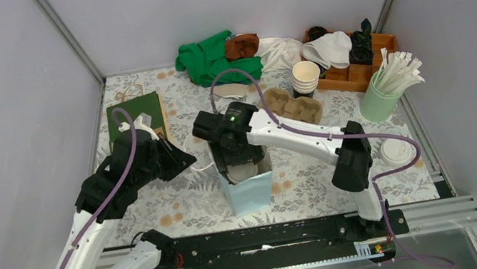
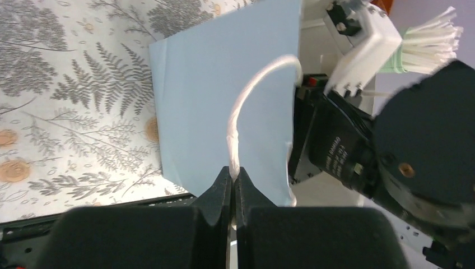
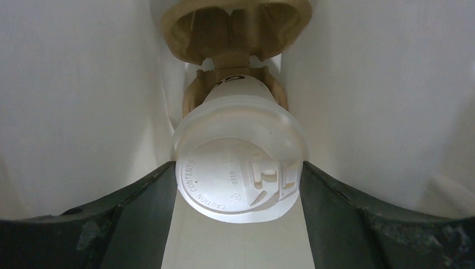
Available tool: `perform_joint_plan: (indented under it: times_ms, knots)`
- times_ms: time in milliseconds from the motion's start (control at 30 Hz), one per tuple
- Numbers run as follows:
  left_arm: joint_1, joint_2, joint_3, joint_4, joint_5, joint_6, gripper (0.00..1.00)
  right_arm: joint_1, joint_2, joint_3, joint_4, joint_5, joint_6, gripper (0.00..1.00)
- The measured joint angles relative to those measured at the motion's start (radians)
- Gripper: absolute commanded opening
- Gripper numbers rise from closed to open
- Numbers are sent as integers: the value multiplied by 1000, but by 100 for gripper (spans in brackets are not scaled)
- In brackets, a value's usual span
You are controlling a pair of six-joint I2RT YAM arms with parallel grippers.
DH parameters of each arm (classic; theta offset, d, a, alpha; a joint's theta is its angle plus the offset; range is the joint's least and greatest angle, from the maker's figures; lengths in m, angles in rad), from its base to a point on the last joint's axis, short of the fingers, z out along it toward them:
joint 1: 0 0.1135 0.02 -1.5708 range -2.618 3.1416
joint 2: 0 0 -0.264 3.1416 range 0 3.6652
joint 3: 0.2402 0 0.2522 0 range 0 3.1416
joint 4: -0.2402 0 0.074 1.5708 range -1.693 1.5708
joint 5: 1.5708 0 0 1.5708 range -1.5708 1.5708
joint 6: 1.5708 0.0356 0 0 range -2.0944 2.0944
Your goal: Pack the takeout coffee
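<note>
Step in hand: seating coffee (image 3: 238, 117) in tray (image 3: 235, 22) inside bag (image 2: 224, 95). Right gripper (image 3: 236, 171) spread wide, clasping the lid; whether the base is seated is unclear. Left gripper (image 2: 234, 179) closed on handle (image 2: 246, 101). Next: push straight down, then release. Count: one coffee, one bag, one tray inside.

The tablecloth (image 1: 181, 201) is pale, printed with grey ferns and tan flowers. The bag (image 1: 252, 191) is light blue with a white handle (image 2: 246, 106); inside it, the takeout coffee (image 3: 241, 168) has a white lid and the pulp tray (image 3: 235, 22) is brown. A bright green cloth (image 1: 212, 57) lies at the far edge.
</note>
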Motion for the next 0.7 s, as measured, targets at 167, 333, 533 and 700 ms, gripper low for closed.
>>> perform_joint_plan:
  times_ms: [167, 333, 533, 700]
  knots:
    - [0, 11, -41, 93, 76, -7, 0, -78, -41, -97, 28, -8, -27, 43]
    - [0, 31, -68, 212, 163, -11, 0, -173, -58, -77, 37, 5, -116, 43]
    - [-17, 84, -90, 376, 247, -31, 12, -244, -58, -40, 67, 9, -249, 43]
    - [-40, 125, -79, 415, 261, -12, 60, -272, -58, -37, 105, 2, -346, 42]
